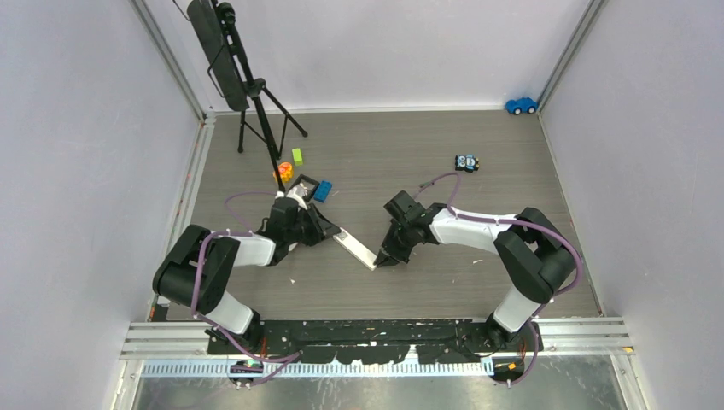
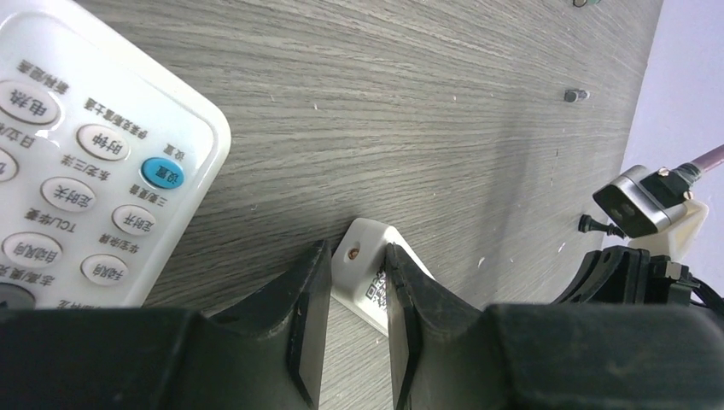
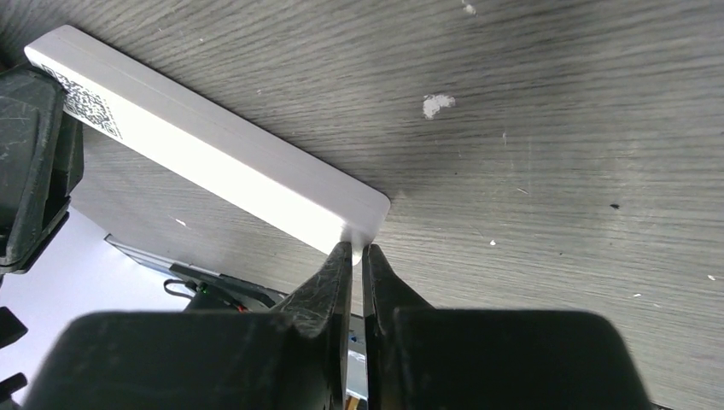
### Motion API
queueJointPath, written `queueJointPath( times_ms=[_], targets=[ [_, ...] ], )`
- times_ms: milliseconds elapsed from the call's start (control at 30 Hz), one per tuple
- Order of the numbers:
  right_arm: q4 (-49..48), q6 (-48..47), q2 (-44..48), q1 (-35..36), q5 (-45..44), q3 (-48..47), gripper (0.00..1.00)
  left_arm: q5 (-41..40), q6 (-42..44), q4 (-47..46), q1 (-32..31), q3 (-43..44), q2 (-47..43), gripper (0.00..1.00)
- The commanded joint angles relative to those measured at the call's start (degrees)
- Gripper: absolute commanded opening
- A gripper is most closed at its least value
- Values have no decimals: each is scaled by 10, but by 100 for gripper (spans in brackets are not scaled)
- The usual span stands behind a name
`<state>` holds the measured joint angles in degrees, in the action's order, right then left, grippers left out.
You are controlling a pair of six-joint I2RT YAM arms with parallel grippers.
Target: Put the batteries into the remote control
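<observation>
L gripper [image 2: 354, 260] is clamping the QR-stickered end of the slim white remote [image 3: 222, 162], no keys showing on it. So you're anchoring the bar w/ its free end sticking out toward R. R gripper [image 3: 356, 249] is sitting at that free corner, fingers pinched almost together. Can't tell if it's nipping the edge or just touching it. My read: you're bracing w/ L so R can work the battery door.

The remote is looking like hard, smooth matte plastic, a long flat slab w/ rounded corners. It's prob. slippery, so a light grip may skid.

Second remote [image 2: 85, 162], keypad up w/ rubbery oval buttons, is lying just beside L on the woodgrain table [image 2: 444, 102]. Batteries: not spotting them for sure. A tiny dark piece [image 2: 576, 95] is too small to call.
</observation>
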<state>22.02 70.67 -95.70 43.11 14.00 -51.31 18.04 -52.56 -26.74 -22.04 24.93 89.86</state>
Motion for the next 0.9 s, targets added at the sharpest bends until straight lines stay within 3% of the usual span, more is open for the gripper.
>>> queueJointPath(
  times_ms=[0, 200, 400, 467, 500, 733, 867],
  targets=[
    [-189, 11, -23, 10, -137, -21, 12, 38, 20, 225, -49, -9, 28, 29],
    [-126, -45, 60, 11, -125, 21, 21, -12, 74, 346, -44, 72, -40, 33],
    [-105, -153, 172, 11, -102, 60, 37, -48, 135, 437, -41, 166, -75, 49],
    [-92, -206, 197, 11, -98, 54, 60, -51, 143, 456, -41, 191, -85, 56],
    [-88, -231, 205, 11, -96, 51, 67, -55, 146, 466, -41, 202, -93, 59],
    [-64, -415, 168, 18, -115, -6, 75, -137, 166, 563, -34, 241, -172, 88],
    [-46, -527, 95, 39, -153, -65, 85, -210, 172, 625, -9, 241, -218, 98]
  ],
)
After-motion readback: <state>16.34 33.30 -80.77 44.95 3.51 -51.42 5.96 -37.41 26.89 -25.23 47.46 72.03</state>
